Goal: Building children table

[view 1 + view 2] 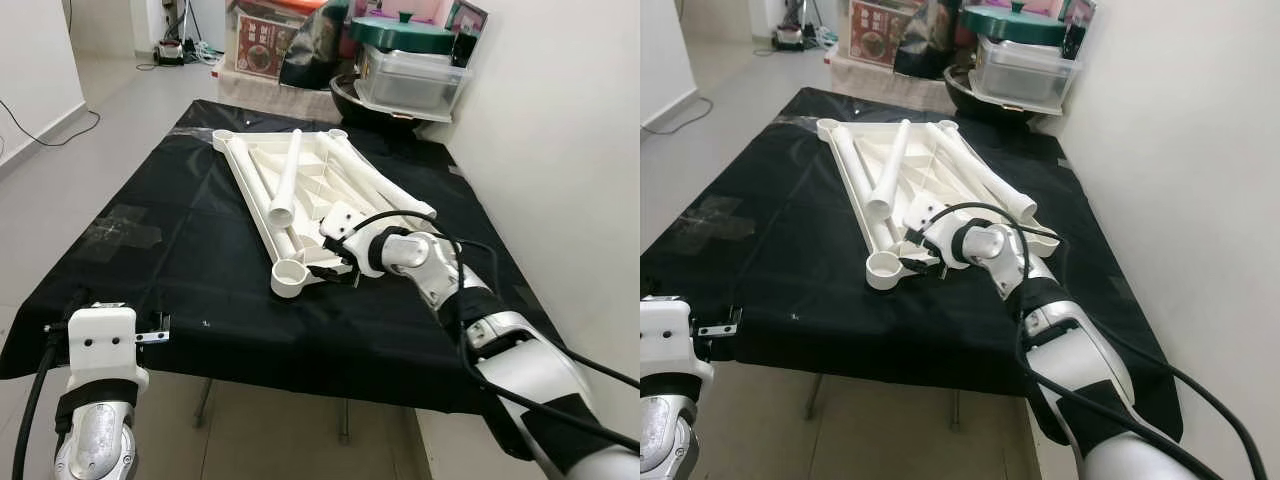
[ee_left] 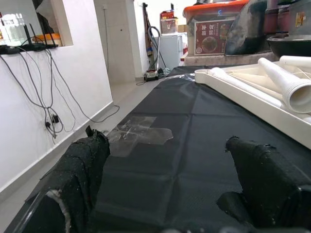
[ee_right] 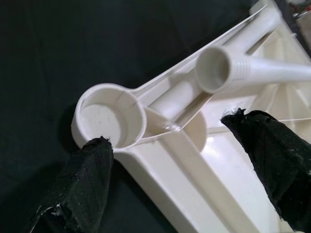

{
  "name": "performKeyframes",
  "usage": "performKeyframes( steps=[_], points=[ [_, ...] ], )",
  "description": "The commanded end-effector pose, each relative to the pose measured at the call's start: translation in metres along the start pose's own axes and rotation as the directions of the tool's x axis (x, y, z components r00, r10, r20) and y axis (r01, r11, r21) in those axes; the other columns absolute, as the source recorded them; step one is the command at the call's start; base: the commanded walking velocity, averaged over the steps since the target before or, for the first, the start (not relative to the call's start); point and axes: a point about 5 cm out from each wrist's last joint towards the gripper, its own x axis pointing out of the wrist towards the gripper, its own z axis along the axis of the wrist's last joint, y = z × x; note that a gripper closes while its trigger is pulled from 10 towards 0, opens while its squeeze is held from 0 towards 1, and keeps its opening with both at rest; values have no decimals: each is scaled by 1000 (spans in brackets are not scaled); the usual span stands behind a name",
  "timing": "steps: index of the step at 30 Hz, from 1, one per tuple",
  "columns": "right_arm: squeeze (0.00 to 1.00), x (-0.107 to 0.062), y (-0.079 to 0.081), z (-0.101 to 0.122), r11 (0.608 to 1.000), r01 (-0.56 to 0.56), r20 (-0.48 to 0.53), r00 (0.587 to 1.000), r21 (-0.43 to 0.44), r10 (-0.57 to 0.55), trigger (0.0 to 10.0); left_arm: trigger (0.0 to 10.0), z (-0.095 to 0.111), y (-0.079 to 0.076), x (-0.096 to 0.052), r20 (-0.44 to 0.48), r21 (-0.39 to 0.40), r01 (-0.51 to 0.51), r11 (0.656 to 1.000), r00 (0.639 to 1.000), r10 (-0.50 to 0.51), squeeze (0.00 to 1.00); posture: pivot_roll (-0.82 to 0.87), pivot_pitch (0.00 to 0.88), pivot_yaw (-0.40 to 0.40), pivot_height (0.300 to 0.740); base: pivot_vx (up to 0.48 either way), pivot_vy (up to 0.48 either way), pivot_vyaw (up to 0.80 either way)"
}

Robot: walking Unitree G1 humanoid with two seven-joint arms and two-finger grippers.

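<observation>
Right claw (image 1: 338, 268): fingers apart, at near socket (image 1: 289, 277) of white tabletop (image 1: 262, 195).
Left claw (image 2: 170, 194): fingers apart, over near-left bench (image 1: 180, 250) edge.
Leg tube (image 1: 287, 177): lies on tabletop.

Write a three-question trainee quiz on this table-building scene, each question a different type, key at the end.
1. True or false: the right gripper has its jaws open beside the corner socket of the upturned white tabletop.
2. Where do the loose white legs lie? A) on the floor B) on the upturned tabletop C) in the clear bin
3. Fill in: the left gripper hovers, jaws open, over the ____ cloth.

Key: 1 true; 2 B; 3 black.
</observation>
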Motion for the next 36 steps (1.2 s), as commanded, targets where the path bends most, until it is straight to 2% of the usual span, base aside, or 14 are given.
performKeyframes(
  steps=[1, 8, 11, 16, 20, 23, 25, 26, 27, 29, 32, 34, 35, 36],
  points=[
    [0, 2, 5, -13, 1000, 11, -113, 993, -16, -13, 10000, 10000, 1, -4, -1, 5, 5, 11, 1000, 1000, -11, 0, 273, 0, -192, 740, 0, 0, 0],
    [0, 6, 13, -24, 999, 27, -221, 975, -46, -37, 10000, 10000, 1, -9, 2, 9, 3, 32, 999, 999, -32, 0, 280, 0, -192, 740, 0, 0, 0],
    [0, 9, 18, -23, 999, 0, -214, 977, -53, -12, 10000, 10000, 1, -9, 2, 11, 5, 34, 999, 999, -34, 0, 280, 0, -192, 740, 0, 0, 0],
    [0, 21, 33, -7, 998, -59, -125, 991, -37, 54, 10000, 10000, 0, -7, 1, 7, 6, 26, 1000, 1000, -26, 0, 272, 0, -193, 740, 0, 0, 0],
    [0, 24, 36, -4, 997, -66, -113, 992, -34, 62, 10000, 10000, -1, -7, 0, 5, 7, 26, 1000, 1000, -26, 0, 270, 0, -192, 740, 0, 0, 0],
    [0, 36, 48, 9, 998, -59, -70, 996, 19, 60, 10000, 10000, -2, -11, 2, 2, 6, 42, 999, 999, -42, 0, 253, 0, -181, 740, 0, 0, 0],
    [0, 36, 48, 9, 998, -59, -70, 996, 19, 60, 10000, 10000, -2, -11, 2, 2, 6, 42, 999, 999, -42, 0, 253, 0, -181, 740, 0, 0, 0],
    [0, 43, 56, 18, 996, -56, -44, 997, 72, 59, 10000, 10000, -2, -12, 4, 4, 6, 48, 999, 999, -48, 0, 252, 0, -180, 740, 0, 0, 0],
    [0, 43, 56, 18, 996, -56, -44, 997, 72, 59, 10000, 10000, -2, -12, 4, 4, 6, 48, 999, 999, -48, 0, 252, 0, -180, 740, 0, 0, 0],
    [0, 55, 73, 35, 976, -88, 7, 996, 199, 88, 10000, 10000, -2, -12, 6, 7, 9, 53, 999, 999, -53, 0, 252, 0, -181, 740, 0, 0, 0],
    [0, 55, 73, 35, 976, -88, 7, 996, 199, 88, 10000, 10000, -2, -12, 6, 7, 9, 53, 999, 999, -53, 0, 252, 0, -181, 740, 0, 0, 0],
    [0, 62, 92, 46, 941, -177, 54, 984, 289, 168, 10000, 10000, -2, -12, 6, 7, 15, 51, 999, 999, -51, 0, 261, 0, -187, 740, 0, 0, 0],
    [0, 62, 92, 46, 941, -177, 54, 984, 289, 168, 10000, 10000, -2, -12, 6, 7, 15, 51, 999, 999, -51, 0, 261, 0, -187, 740, 0, 0, 0],
    [0, 63, 100, 47, 925, -227, 70, 974, 304, 216, 10000, 10000, -2, -12, 5, 6, 16, 49, 999, 999, -49, 0, 261, 0, -191, 740, 0, 0, 0]
  ],
)
